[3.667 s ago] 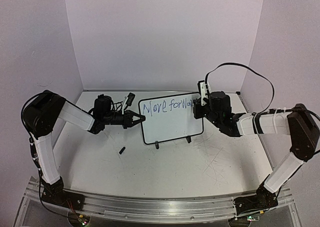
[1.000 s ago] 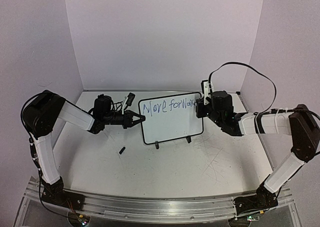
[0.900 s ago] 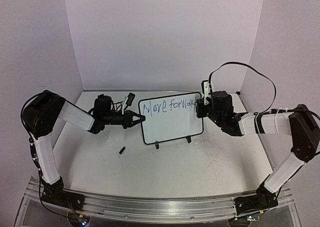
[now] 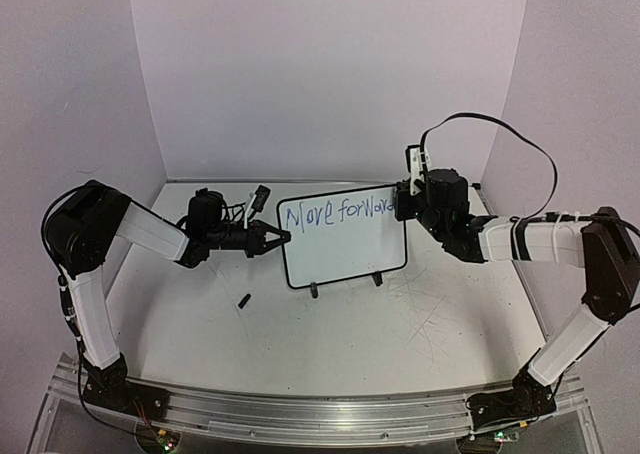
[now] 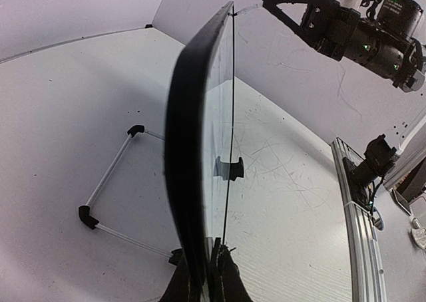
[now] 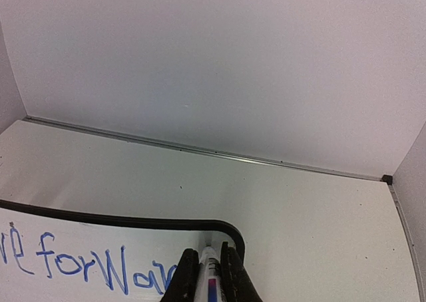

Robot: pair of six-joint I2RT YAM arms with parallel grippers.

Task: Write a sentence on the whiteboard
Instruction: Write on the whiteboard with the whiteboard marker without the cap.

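From the top external view, the whiteboard is standing upright on its two black feet near the back of the white tabletop, its face leaning slightly back. The sentence is running in blue along the top edge and is reading roughly "Move forWar". The rest of the board below it is showing blank. The left gripper is reaching in from the left and clamping the board's left edge. The right gripper is sitting at the board's upper right corner, just beside the last letters. What it is holding is too small to tell here. A small black piece is lying on the tabletop in front of the board's left side, apart from it.

In the left wrist view, the board is showing edge-on, with the black fingers pinching its frame from both sides. The wire stand is resting on the table behind the board and one black foot is showing in front. The right arm is reaching toward the far top corner.

In the right wrist view, the jaws are closing tightly on a white marker, which is pointing down at the board's rounded corner right after the blue "forWar".
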